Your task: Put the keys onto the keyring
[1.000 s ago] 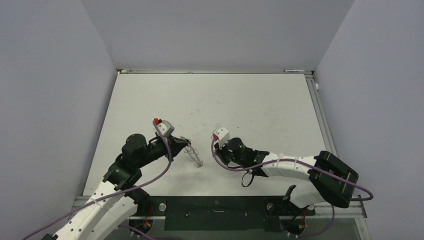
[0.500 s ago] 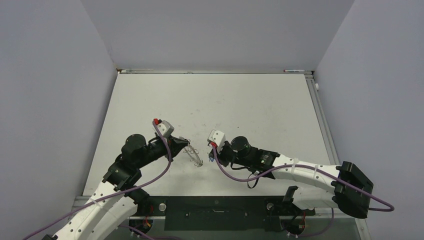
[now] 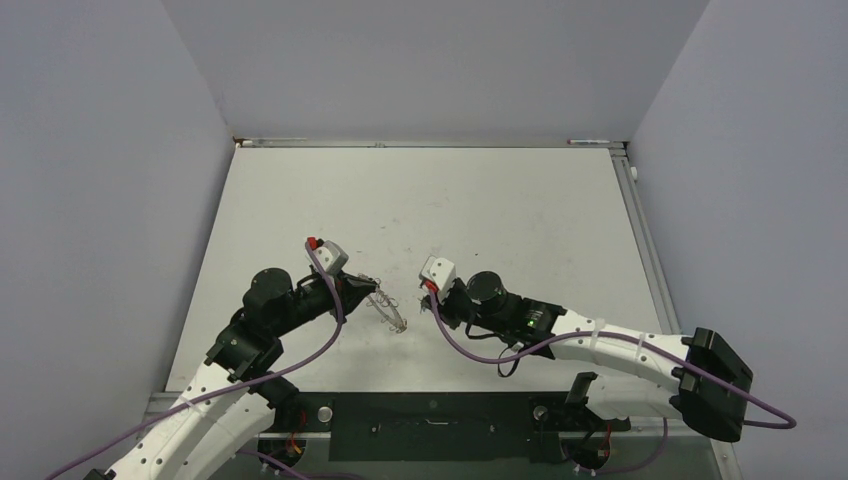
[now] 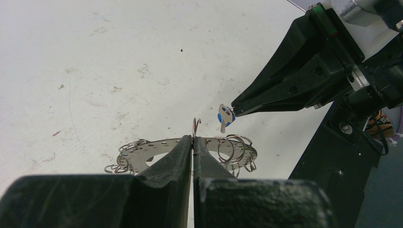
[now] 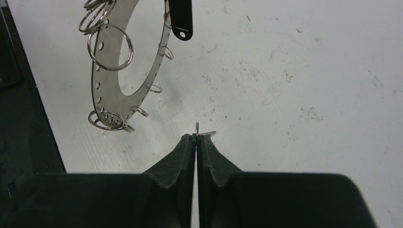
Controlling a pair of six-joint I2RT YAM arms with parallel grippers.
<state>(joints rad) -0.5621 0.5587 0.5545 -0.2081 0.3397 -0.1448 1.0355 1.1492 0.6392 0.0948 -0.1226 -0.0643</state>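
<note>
Pincers first: my left pincer is clamped shut on the rim of the keyring, holding it clear of the bench by the look of it, with the wire loops fringing its outer edge. My right pincer is closed on the blue-headed key, pinched at the very tips so that only a sliver of metal shows in its own wrist view. The key hangs near the ring, just above the loops on the side facing my right arm, and as far as I can see it touches none of them.

I judge this to be the approach before threading. Next I must pick one loop, line the key's hole up with that loop's free end, and ease it on slowly. With so thin a grip, a knock against the ring could twist the key loose.
</note>
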